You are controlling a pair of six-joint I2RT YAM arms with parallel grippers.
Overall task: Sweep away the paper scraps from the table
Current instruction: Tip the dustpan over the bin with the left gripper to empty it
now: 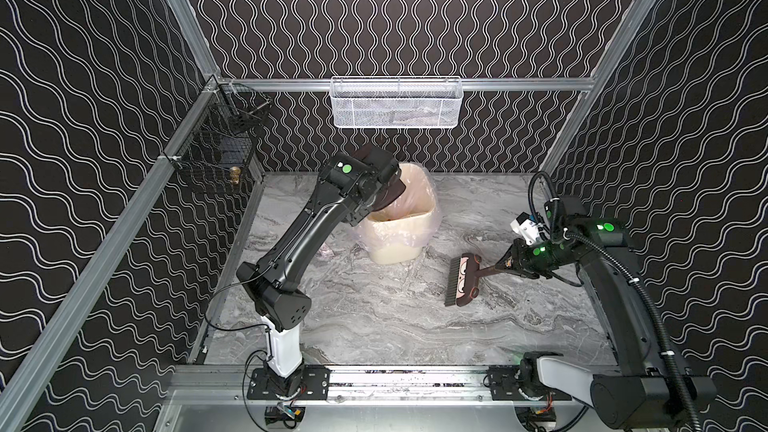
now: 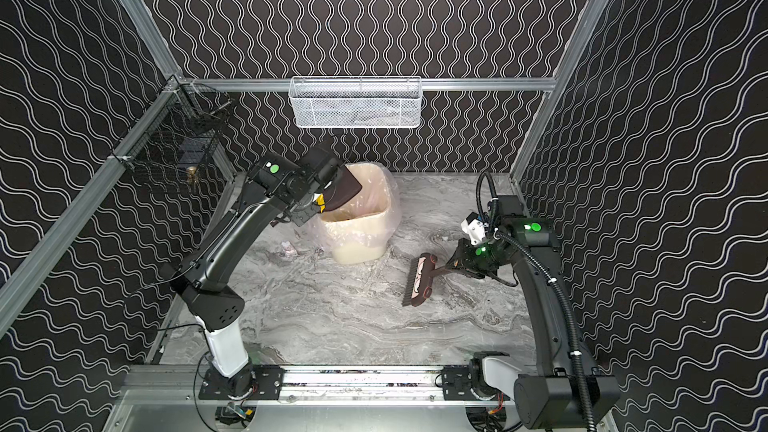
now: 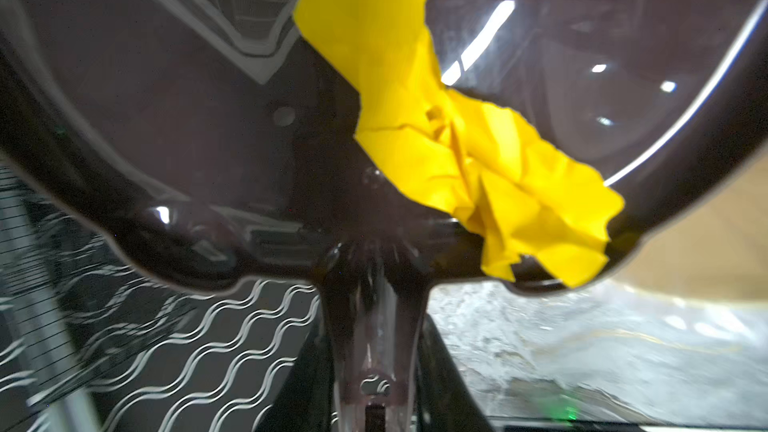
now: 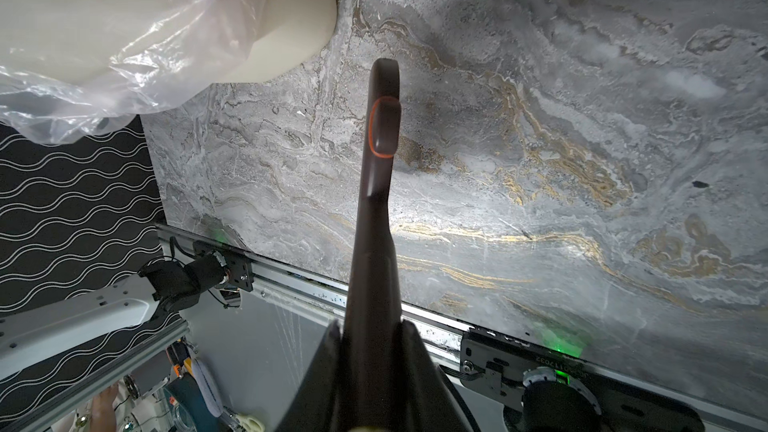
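Note:
My left gripper is shut on the handle of a dark brown dustpan, which it holds tilted over the cream bin. A crumpled yellow paper scrap lies inside the pan near its handle end. One small pale paper scrap rests on the marble table, left of the bin. My right gripper is shut on the brush handle. The brush head is in the air above the table, right of the bin.
The bin carries a clear plastic liner that spills over its sides. A white mesh basket hangs on the back rail and a black wire basket on the left rail. The arm bases sit on the front rail.

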